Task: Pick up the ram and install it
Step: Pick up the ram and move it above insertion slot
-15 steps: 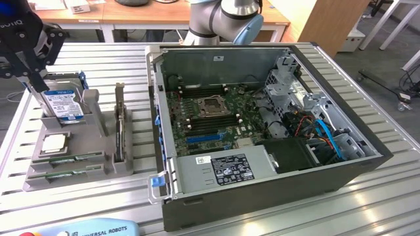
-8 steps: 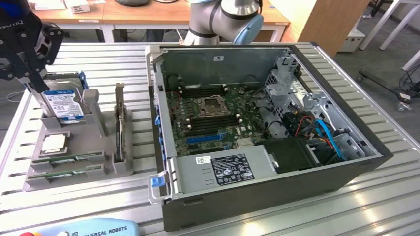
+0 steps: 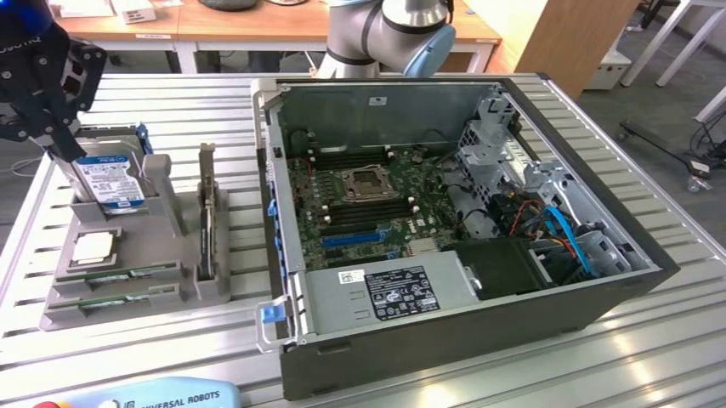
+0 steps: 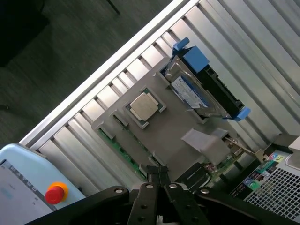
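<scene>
Gripper [image 4: 157, 172]: hovering over holder [image 3: 159, 251], fingers pressed together, gripping nothing.
Ram [image 3: 114, 276]: two like sticks sitting side by side in holder's front slots, uninstalled.
Risk, judged: unopened fingers striking a stick's edge; neighbouring stick crowding the grasp.

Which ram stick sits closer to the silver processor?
The ram stick in the slot right beside the processor; the other stick lies one slot further out.

My slatted alu worktop [image 3: 647, 340] carries an open PC case [image 3: 454, 348], grey parts tray [image 3: 165, 242] & teach pendant [image 3: 159, 395] at its edge.
</scene>
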Robot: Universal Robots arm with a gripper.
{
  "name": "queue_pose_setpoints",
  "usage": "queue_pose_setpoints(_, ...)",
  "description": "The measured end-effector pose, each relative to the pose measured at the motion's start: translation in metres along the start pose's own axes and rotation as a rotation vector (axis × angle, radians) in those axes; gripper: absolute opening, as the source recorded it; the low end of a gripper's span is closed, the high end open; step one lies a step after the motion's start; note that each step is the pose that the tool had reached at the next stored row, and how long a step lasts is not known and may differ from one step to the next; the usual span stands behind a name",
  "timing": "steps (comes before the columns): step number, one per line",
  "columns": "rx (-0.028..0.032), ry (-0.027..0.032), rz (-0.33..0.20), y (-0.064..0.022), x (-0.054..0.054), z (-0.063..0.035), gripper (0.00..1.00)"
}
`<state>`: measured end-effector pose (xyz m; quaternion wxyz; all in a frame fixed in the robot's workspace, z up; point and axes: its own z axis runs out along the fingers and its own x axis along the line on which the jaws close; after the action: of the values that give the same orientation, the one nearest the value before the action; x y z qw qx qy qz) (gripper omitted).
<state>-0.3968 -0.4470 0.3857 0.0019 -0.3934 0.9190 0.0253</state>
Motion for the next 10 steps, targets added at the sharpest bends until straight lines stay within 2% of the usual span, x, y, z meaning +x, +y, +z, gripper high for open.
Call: queue_pose_setpoints(10,-0.0042,0.0081,-0.181,-0.0001,0.0000,0.0025,0.10)
